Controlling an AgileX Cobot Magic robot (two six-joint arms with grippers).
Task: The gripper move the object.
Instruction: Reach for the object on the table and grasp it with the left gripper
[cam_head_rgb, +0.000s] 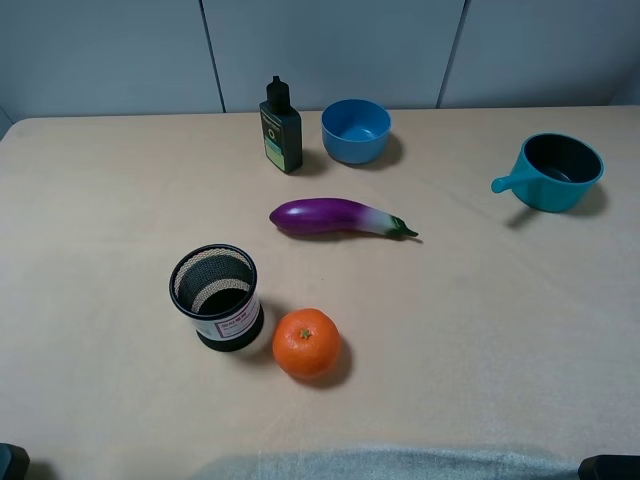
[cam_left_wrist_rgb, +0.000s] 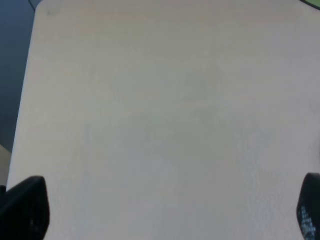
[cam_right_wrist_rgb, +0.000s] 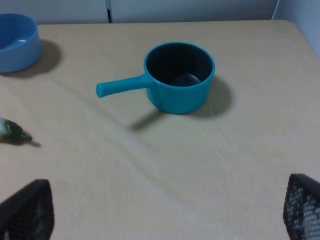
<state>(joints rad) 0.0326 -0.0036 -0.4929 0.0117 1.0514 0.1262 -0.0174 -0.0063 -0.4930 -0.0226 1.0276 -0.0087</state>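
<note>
Left tool (cam_left_wrist_rgb: 166, 206) and right tool (cam_right_wrist_rgb: 165, 207) gape wide, empty.

The glossy purple toy eggplant (cam_head_rgb: 340, 217) lay on its side mid-table (cam_head_rgb: 500, 350), whitish neck and green stem tip pointing right, nothing touching it. Left gripper (cam_left_wrist_rgb: 165, 210) and right gripper (cam_right_wrist_rgb: 165, 210) hung well apart from it, fingers spread wide.

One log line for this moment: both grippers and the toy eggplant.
left gripper: open, empty | right gripper: open, empty | toy eggplant: lying on table, untouched | grasp: not yet
</note>
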